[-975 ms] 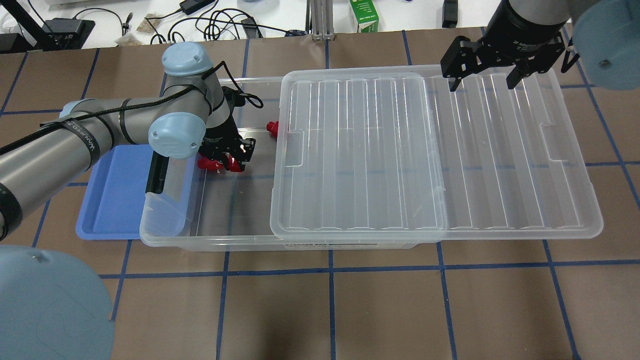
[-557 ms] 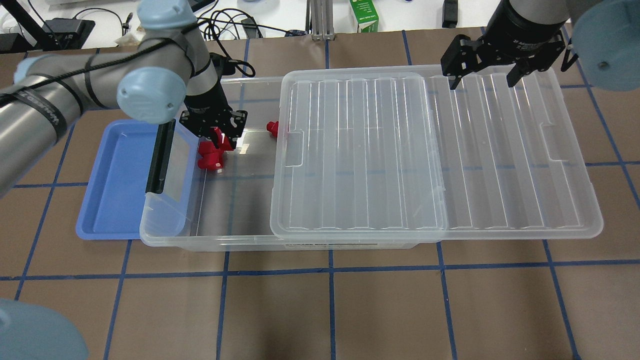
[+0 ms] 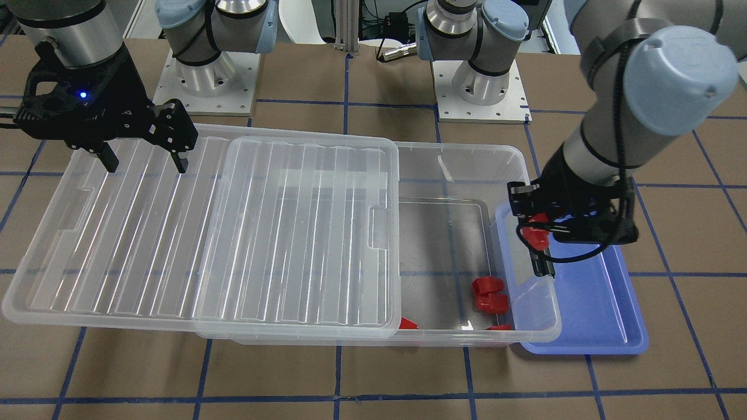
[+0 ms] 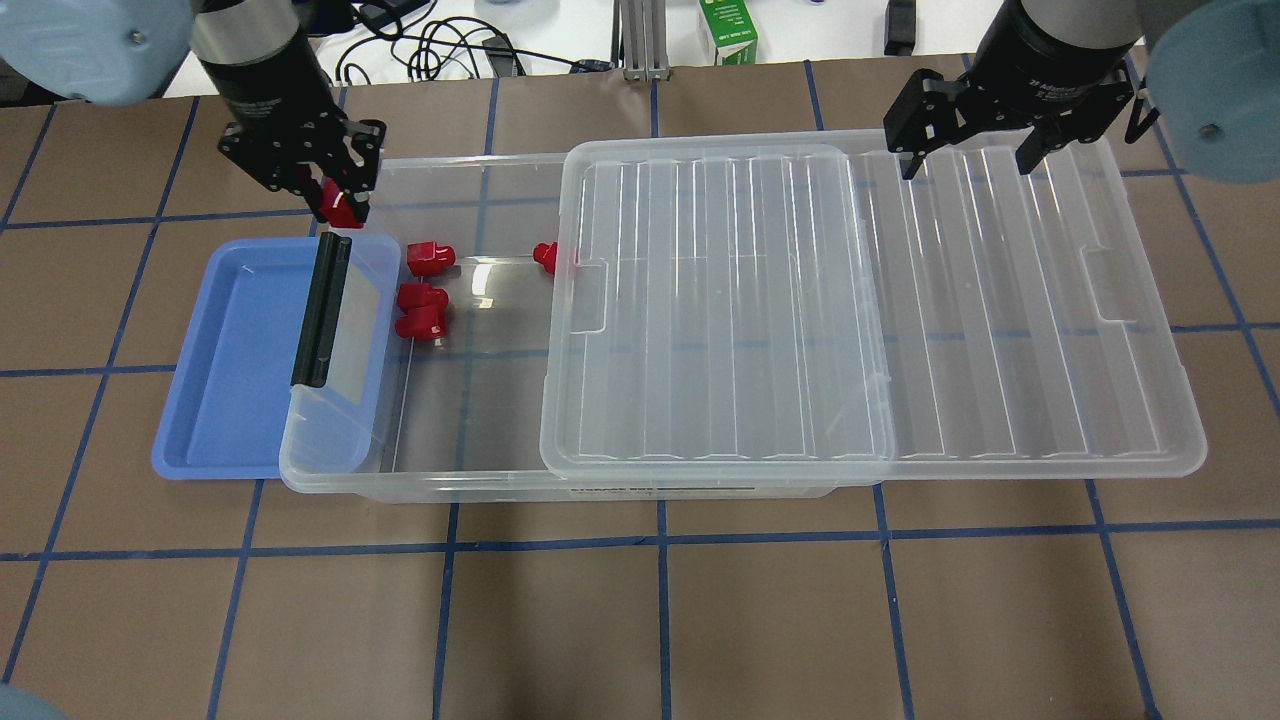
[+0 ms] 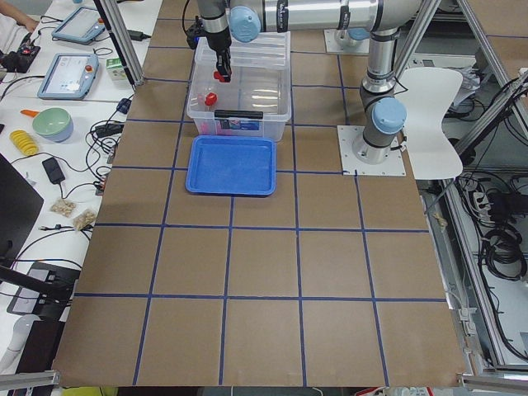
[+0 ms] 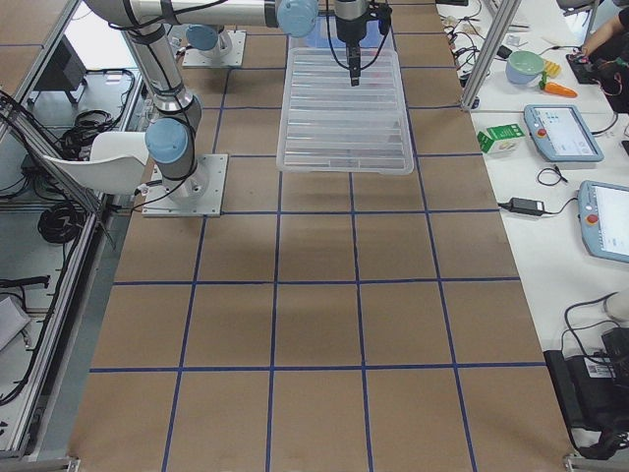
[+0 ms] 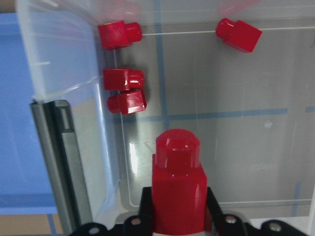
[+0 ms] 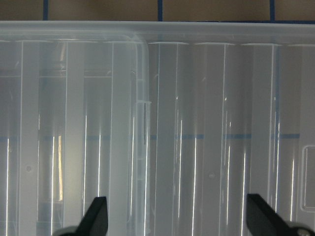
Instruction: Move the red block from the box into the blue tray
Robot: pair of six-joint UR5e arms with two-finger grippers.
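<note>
My left gripper is shut on the red block and holds it raised above the far left corner of the box, by the blue tray's far rim. The block is at the bottom centre of the left wrist view, stub pointing outward. The front view shows it over the box end beside the blue tray. The blue tray lies against the box's left end and has nothing in it. The clear lid is slid to the right. My right gripper is open above the lid.
Several other red pieces lie on the box floor near its left end, and one lies at the lid's edge. The black bar latch stands between box and tray. A green carton and cables lie beyond the table.
My left gripper has risen out of the box with the red block and moved back and left, toward the box's far left corner. The right gripper has stayed in place.
</note>
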